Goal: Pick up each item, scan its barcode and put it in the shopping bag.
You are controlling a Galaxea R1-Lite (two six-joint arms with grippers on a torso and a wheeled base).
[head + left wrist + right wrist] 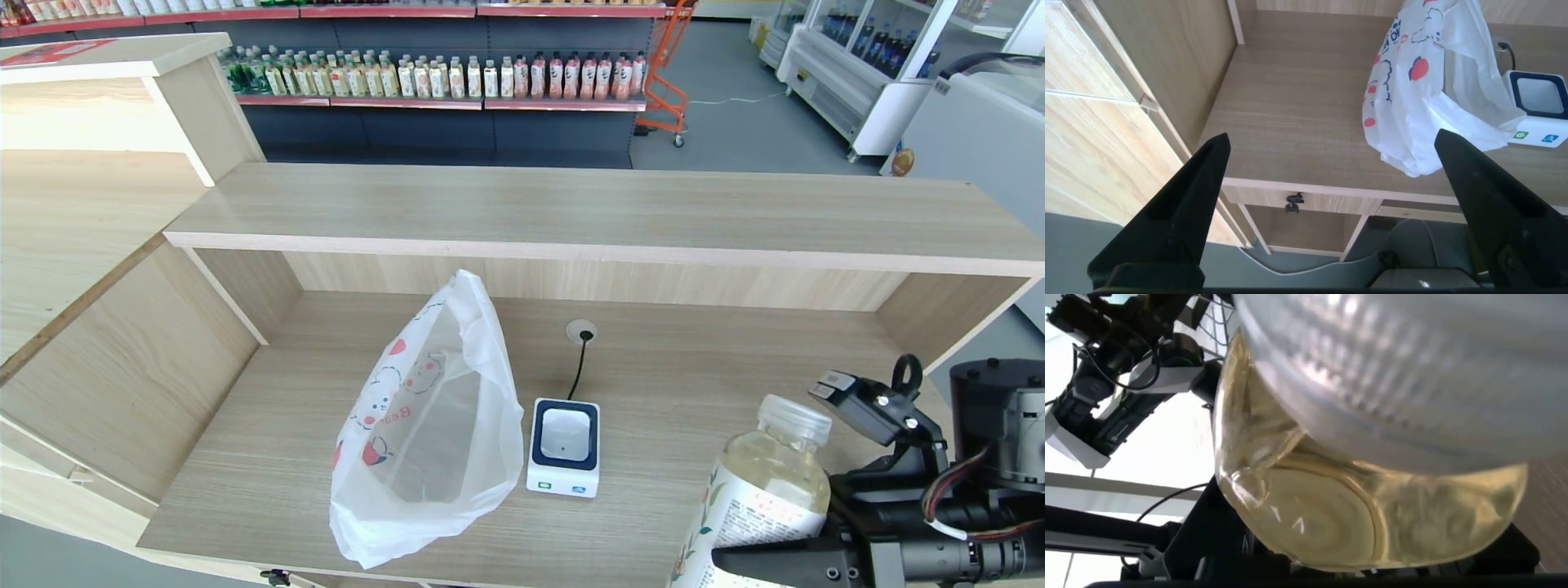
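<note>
Black left claw (1327,212) hangs spread wide and empty off the near left edge of the light wood worktop (694,392). It holds no part of the thin white plastic shopping bag with cartoon prints (429,425), which is slumped with its mouth sagging, so an item could catch the rim or push the bag over. Just right of the bag sits the square white-and-navy barcode scanner (563,445). Far right, the right claw (739,549) grips a clear plastic bottle of pale yellow drink (763,490), held around the body and raised off the worktop. Risks: the label may face away from the scanner so it fails to read, the smooth bottle may slip, and the swing toward the bag may clip the scanner.
</note>
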